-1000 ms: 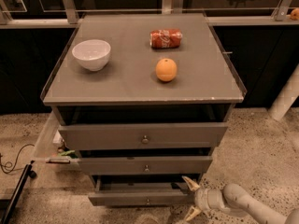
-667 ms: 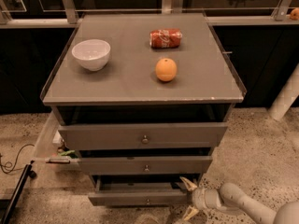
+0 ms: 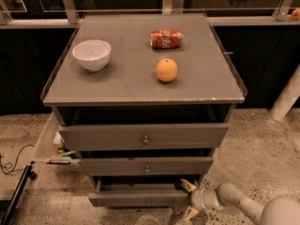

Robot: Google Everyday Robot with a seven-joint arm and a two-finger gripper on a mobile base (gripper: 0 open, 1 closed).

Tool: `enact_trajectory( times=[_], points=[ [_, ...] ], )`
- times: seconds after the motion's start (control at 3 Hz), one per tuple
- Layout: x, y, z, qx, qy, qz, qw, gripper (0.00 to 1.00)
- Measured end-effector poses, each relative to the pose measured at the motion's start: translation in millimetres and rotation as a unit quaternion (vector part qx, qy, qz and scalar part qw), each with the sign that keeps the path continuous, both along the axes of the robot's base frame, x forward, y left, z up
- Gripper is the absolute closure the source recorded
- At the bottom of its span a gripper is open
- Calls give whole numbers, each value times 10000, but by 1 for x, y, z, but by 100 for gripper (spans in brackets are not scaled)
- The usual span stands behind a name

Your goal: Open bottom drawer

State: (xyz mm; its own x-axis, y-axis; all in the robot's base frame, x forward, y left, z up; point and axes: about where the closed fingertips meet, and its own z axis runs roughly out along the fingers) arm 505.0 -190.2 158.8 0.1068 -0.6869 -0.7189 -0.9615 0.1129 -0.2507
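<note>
while the bottom drawer [image 3: 126,199] sits lowest in the grey cabinet [image 3: 225,86], its front stands a little forward of the middle drawer [image 3: 117,166] above, and a strip of its inside shows. its round knob [image 3: 148,202] is at centre, untouched. the gripper [image 3: 188,199] is low at the right end of that front, fingers [image 3: 188,185] spread, one above and one below, with that end between them. the arm [image 3: 239,201] reaches in from the lower right over the speckled floor. on top are a white bowl [image 3: 91,54], a red can [image 3: 166,38] lying on its side, and an orange [image 3: 167,70].
</note>
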Motion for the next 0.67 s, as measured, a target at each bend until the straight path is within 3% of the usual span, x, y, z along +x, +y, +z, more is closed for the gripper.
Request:
enact_trajectory(
  times=[0.67],
  points=[
    [0, 0, 0, 1, -1, 1, 10000, 42]
  ],
)
